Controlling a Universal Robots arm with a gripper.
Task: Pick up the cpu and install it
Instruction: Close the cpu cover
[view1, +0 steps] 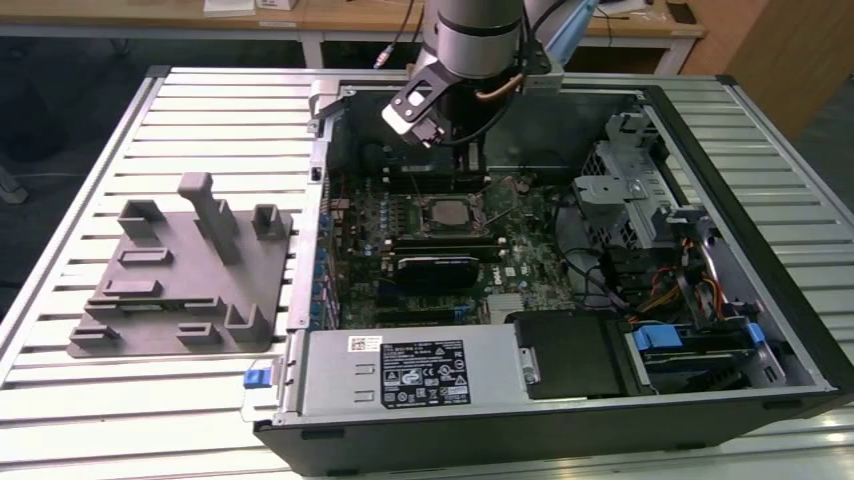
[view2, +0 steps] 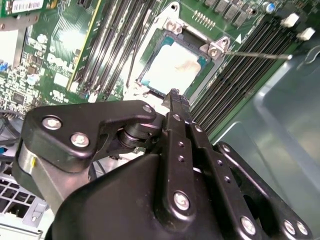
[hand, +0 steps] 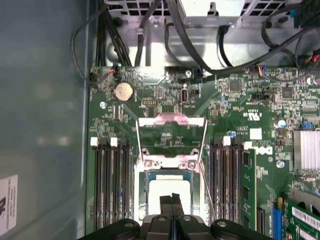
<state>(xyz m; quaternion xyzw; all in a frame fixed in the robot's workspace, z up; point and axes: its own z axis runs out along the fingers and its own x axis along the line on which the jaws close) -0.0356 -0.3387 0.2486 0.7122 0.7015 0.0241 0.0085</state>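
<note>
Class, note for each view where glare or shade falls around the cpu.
Second wrist view: the cpu glares near white. First wrist view: its top is bright by the gripper, and the raised socket lid shines pinkish. Exterior view: the computer case is dim inside, the slatted table bright.

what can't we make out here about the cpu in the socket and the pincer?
- Seating of the cpu: in the first wrist view the shut pincer covers its near edge.
- Contact between pincer and cpu: both wrist views look along the fingers, so any gap is hidden.
- Exterior view: the socket is too small to show the cpu's edges, and the arm hides part of the motherboard behind it.
</note>
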